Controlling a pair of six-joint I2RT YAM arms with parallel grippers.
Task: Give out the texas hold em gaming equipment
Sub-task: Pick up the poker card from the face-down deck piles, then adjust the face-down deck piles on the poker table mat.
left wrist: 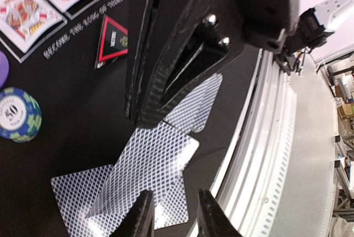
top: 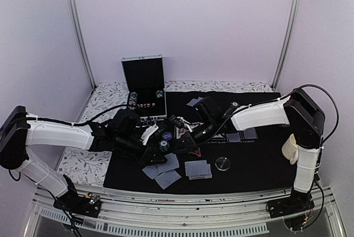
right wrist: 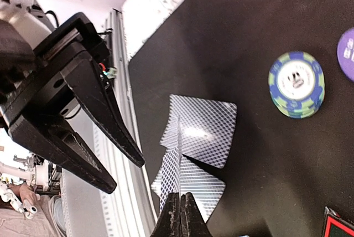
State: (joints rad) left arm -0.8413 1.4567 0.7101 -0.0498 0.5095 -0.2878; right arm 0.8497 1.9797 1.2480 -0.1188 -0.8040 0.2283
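My right gripper [right wrist: 180, 210] is shut on a playing card [right wrist: 178, 154] with a grey-blue patterned back, held upright and edge-on above the black mat [right wrist: 260, 154]. Two more cards [right wrist: 206, 130] lie face down on the mat below it. My left gripper [left wrist: 174, 217] hovers over the same loose cards [left wrist: 149, 162] near the mat's front edge, its fingers apart with nothing between them. A green-blue poker chip stack [left wrist: 19, 116] lies to one side, and a red triangle marker [left wrist: 113, 40] lies beyond it. Both grippers meet at the mat's front left [top: 160, 143].
An open metal case [top: 144, 84] stands at the back with chips at its foot. A card stack [top: 198, 169] and a clear disc [top: 223, 164] lie front centre. Face-up cards [left wrist: 25, 13] rest on the mat. The table's metal rail [left wrist: 265, 154] runs close by.
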